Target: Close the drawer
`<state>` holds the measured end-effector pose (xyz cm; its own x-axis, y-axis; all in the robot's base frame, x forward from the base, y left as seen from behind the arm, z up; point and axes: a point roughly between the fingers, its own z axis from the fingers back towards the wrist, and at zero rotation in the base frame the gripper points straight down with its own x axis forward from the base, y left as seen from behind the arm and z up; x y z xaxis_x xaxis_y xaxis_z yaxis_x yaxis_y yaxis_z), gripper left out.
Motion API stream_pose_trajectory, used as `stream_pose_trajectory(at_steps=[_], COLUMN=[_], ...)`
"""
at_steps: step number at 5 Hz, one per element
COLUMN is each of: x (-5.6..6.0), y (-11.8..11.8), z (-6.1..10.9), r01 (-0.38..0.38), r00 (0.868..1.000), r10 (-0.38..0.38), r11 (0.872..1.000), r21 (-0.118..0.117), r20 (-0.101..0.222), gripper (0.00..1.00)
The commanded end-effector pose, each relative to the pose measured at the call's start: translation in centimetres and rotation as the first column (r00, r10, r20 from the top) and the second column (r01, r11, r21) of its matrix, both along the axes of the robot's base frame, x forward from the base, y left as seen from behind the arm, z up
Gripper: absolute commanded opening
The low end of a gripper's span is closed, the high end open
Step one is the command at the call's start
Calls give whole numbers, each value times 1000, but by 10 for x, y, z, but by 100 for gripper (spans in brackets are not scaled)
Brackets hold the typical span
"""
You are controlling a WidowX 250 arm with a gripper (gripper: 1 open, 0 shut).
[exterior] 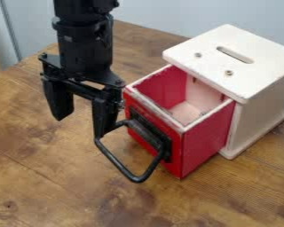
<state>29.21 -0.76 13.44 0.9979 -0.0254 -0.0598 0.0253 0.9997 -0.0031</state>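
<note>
The red drawer [180, 120] sticks partly out of its cream wooden casing [245, 89], showing its pale interior. A black bar handle [148, 135] runs across its red front, and a large black loop [123, 160] sticks out from it above the table. My gripper [85, 111] points straight down just left of the drawer front, its black fingers spread open with nothing between them. The right finger [106, 115] stands close to the handle; contact cannot be told.
The casing has a slot [233, 55] on top and stands at the right of the wooden table [38, 177]. A grey wall lies behind at the upper left.
</note>
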Motion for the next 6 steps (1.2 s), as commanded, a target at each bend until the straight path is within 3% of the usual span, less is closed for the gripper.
stream_pose_trajectory(at_steps=[1, 2, 3, 4, 6], x=[1, 3, 13, 23, 42], y=[-4, -17, -24, -26, -30], z=[-8, -27, -43, -49, -58], r01=[10, 47, 68, 77, 92], r00=[987, 967, 969, 974, 975], r10=[-11, -47, -67, -74, -90], r11=[1000, 999, 998, 997, 996], r21=[3, 5, 2, -4, 1], r20=[159, 249, 236, 213, 203], gripper=[100, 100, 100, 100, 100])
